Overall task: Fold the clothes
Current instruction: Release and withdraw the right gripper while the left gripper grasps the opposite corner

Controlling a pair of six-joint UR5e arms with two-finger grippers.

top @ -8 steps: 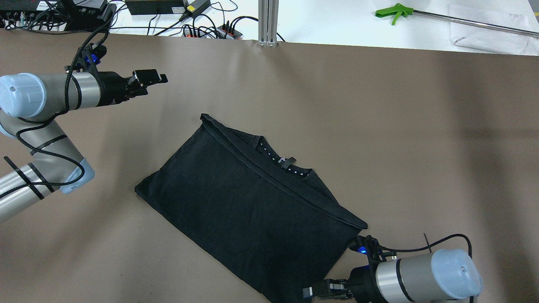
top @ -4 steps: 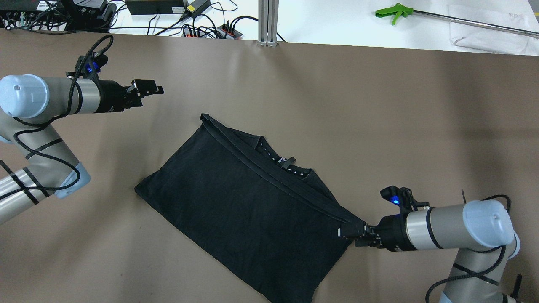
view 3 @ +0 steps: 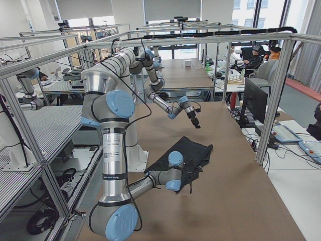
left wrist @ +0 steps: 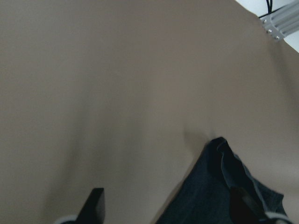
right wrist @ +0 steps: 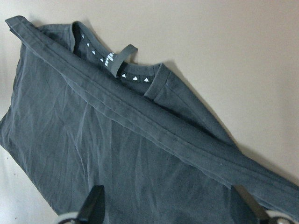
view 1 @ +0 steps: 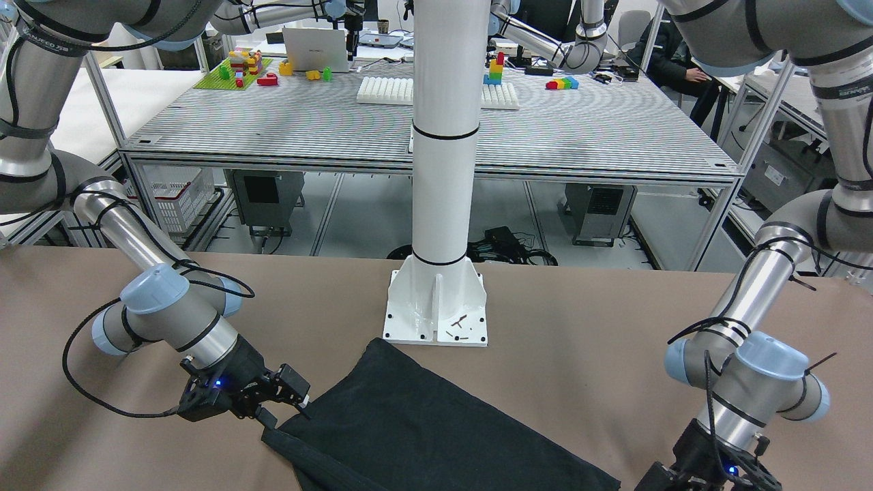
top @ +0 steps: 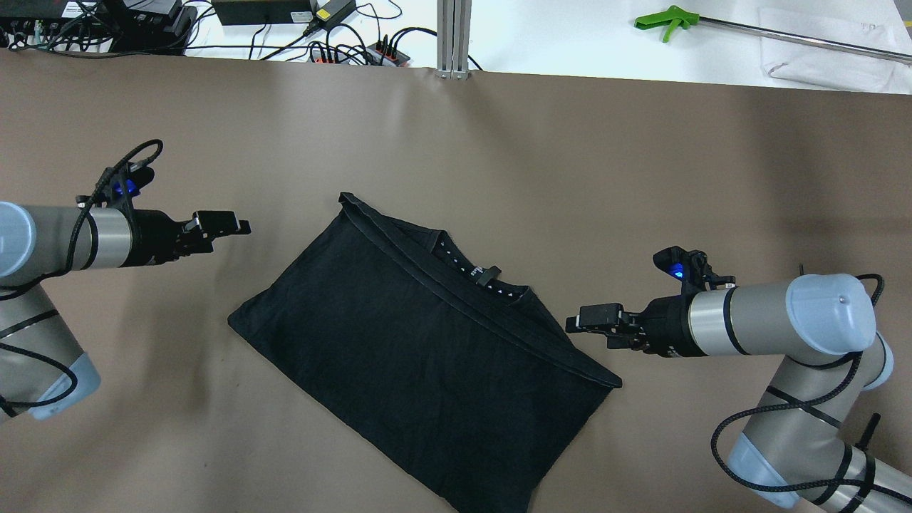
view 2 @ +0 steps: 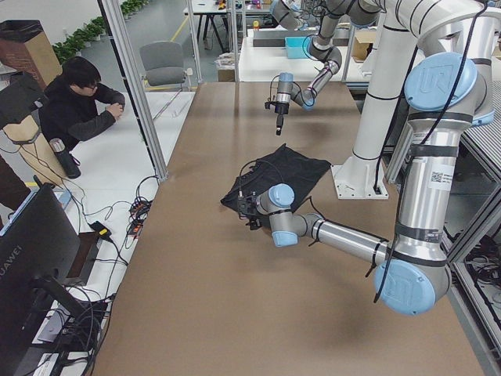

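- Lying flat on the desk (top: 641, 178), the garment (top: 420, 349) is black, folded to a rectangle and set askew, about midway between the desk's left and right ends and toward my own edge.
- Its collar (top: 484, 274), with a small loop and white marks inside, shows along the long side that faces the far edge. A hemmed band runs the length of that side.
- One corner of the garment lies just beside the base of the white pillar (view 1: 436, 307).
- My right gripper (top: 581, 319) is held well above the desk beside that collar-side edge, near the garment's right-hand corner, and points at the cloth. From its wrist view the fingers (right wrist: 96, 207) stand wide apart with nothing between them and the cloth fills most of the view beyond. Neither tip touches the fabric.
- My left gripper (top: 231, 224) is over bare desk off the garment's left short end, near it but apart, and points toward it. Its fingers (left wrist: 96, 205) are also spread wide and empty, with the garment's far corner showing low between them.
- Past the desk's far edge lie a green grabber (top: 666, 20) and a tangle of cables (top: 342, 43).
- A person (view 2: 74, 102) sits beyond that edge, off the desk's left end.
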